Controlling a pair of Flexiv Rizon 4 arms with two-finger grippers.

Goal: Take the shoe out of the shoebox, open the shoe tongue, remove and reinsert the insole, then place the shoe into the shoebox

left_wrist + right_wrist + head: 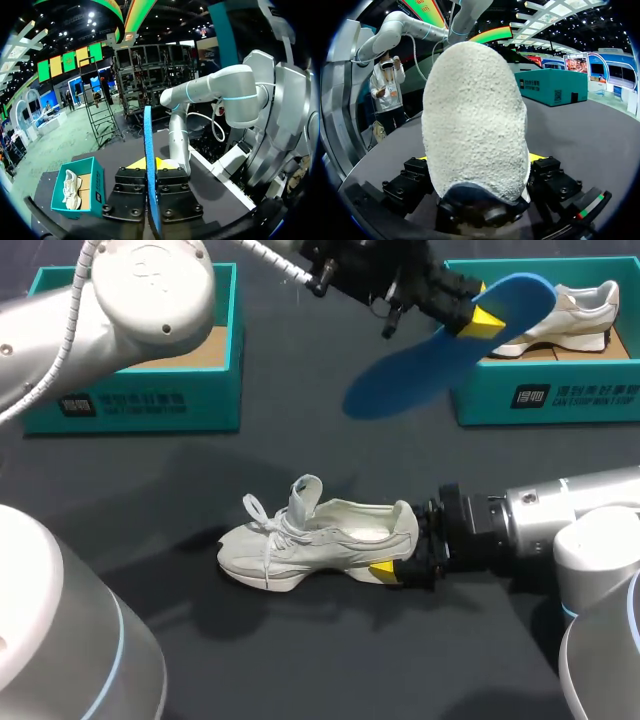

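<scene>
While the shoe (320, 540) stood on its sole near the middle of the surface (330, 660), toe to the left, tongue raised and laces loose, the right pincer (405, 552) was clamped on its heel from the right. Farther off and to the right, the left pincer (478, 318) was clenched on one end of the blue insole (440, 355), held in the air just in front of the far right shoebox (550, 400). That box held a second shoe (560, 315). The far left shoebox (130, 400) looked vacant.

Risks, as judged: the insole was gripped at one end only, so its free end could buckle against the collar or catch the tongue. Pinned at the heel alone, the shoe might pivot or tip under a downward push.
</scene>
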